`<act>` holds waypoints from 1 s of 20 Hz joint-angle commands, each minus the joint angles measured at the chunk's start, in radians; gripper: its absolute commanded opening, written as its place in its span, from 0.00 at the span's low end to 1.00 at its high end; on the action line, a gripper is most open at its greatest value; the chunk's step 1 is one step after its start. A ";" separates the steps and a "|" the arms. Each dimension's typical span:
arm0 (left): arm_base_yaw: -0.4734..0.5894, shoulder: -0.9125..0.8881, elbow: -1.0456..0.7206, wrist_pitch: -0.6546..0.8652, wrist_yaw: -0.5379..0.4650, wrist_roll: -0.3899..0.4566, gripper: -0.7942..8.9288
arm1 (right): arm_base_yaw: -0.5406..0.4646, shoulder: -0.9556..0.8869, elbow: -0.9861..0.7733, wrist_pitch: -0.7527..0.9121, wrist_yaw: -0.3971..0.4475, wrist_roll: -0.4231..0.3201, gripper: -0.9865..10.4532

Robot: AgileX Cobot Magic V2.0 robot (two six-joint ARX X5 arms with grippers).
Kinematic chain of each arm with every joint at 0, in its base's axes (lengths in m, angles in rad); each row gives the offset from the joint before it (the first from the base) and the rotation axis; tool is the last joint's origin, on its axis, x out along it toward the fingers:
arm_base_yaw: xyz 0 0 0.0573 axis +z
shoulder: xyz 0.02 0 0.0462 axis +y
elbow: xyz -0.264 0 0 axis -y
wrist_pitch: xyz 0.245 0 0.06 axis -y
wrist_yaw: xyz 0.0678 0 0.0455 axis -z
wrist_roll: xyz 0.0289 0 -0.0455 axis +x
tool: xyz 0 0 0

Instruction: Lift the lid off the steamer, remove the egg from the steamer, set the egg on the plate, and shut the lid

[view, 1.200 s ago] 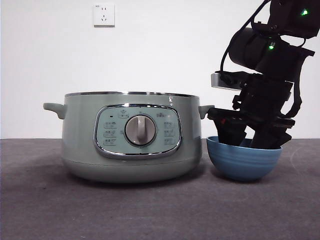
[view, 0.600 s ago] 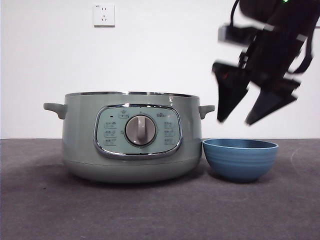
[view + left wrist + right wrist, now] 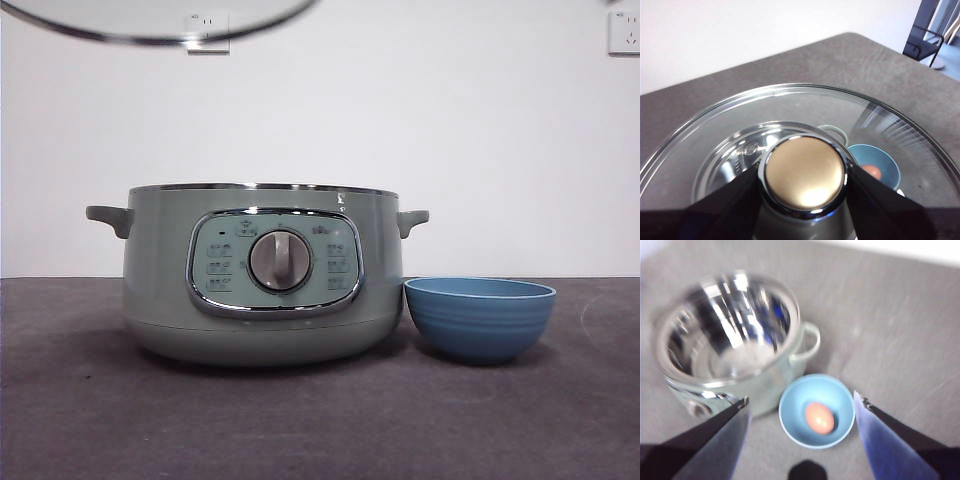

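Note:
The pale-green steamer [image 3: 262,275] stands open on the table, its shiny inside showing in the right wrist view [image 3: 735,335]. The blue plate [image 3: 480,317] sits just right of it. The reddish-brown egg [image 3: 819,418] lies in the plate [image 3: 790,412] and also shows through the glass in the left wrist view [image 3: 871,171]. My left gripper [image 3: 804,175] is shut on the knob of the glass lid [image 3: 715,145] and holds it high above the steamer; its rim shows at the front view's top [image 3: 150,30]. My right gripper [image 3: 800,405] is open and empty, high above the plate.
The steamer's side handle [image 3: 412,219] reaches toward the plate. A wall socket [image 3: 207,25] is on the white wall behind. A black chair frame [image 3: 925,42] stands beyond the table's far edge.
My right gripper has risen from inside the plate up out of the front view, leaving the egg in the plate. The lid's rim has come into the front view's top left.

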 commanded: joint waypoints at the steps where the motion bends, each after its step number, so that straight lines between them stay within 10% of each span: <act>1: -0.008 0.061 0.006 0.104 0.009 0.014 0.07 | 0.003 -0.067 -0.006 -0.009 0.000 0.033 0.39; 20: -0.014 0.427 0.006 0.364 -0.023 0.069 0.07 | 0.003 -0.155 -0.006 -0.107 -0.021 0.082 0.39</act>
